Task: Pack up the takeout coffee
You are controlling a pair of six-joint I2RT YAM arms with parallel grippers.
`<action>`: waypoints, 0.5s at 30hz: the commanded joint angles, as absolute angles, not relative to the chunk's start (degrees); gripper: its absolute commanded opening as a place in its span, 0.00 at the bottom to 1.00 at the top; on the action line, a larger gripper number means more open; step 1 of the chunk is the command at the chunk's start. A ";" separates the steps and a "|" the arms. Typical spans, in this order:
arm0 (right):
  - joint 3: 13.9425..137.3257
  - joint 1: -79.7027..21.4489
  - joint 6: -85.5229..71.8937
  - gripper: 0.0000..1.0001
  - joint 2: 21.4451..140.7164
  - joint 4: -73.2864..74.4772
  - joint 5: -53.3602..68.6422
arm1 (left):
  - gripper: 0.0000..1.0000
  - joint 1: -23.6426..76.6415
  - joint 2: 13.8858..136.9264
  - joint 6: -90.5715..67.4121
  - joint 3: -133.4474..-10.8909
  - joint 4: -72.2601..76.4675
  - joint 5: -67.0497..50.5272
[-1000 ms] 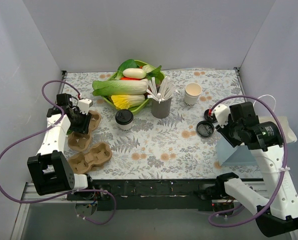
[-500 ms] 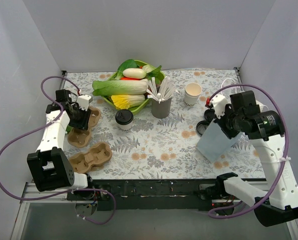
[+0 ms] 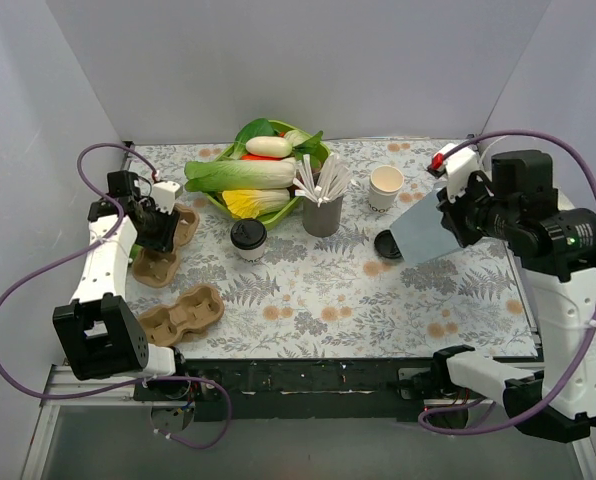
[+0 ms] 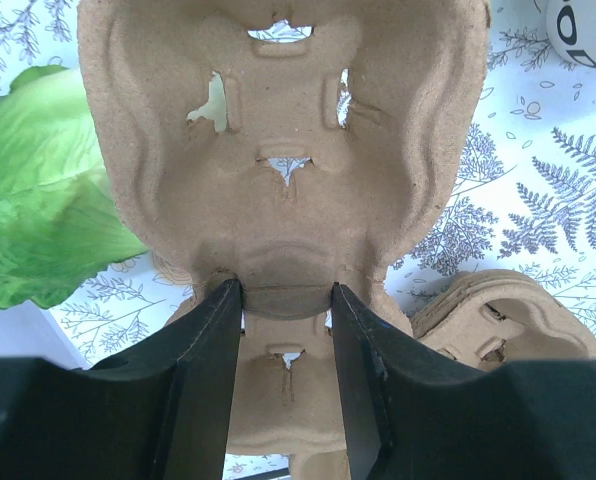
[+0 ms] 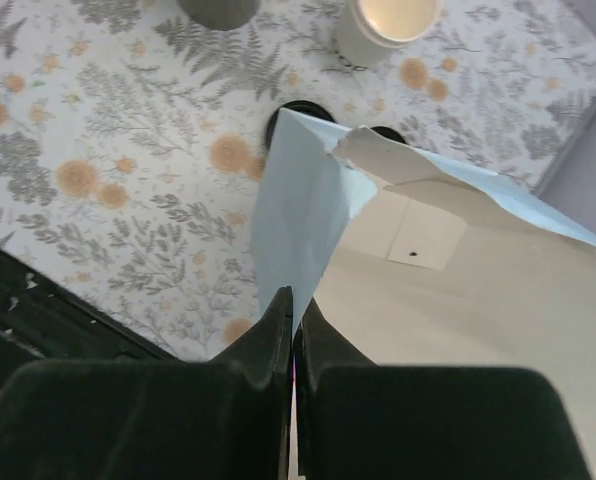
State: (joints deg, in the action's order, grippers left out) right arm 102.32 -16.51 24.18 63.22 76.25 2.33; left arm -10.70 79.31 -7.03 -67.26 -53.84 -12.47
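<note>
Pinching the pale blue paper bag (image 5: 298, 200) by its rim, our right claw (image 5: 294, 308) is pressed tight on it and holds it off the counter (image 3: 308, 300) at three o'clock. Our left claw (image 4: 286, 300) nips the cardboard cup carrier (image 4: 278, 120) at nine o'clock. The takeout coffee (image 3: 248, 238) stands lidded just left of centre. We reckon the trick is landing the bag upright, mouth open, clear of the loose black lid (image 3: 385, 245) beneath it.
</note>
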 commanded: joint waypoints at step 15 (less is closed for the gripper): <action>94.49 -29.44 17.93 0.01 68.28 75.06 25.57 | 0.00 -10.81 81.21 -6.15 -74.97 -53.79 -8.96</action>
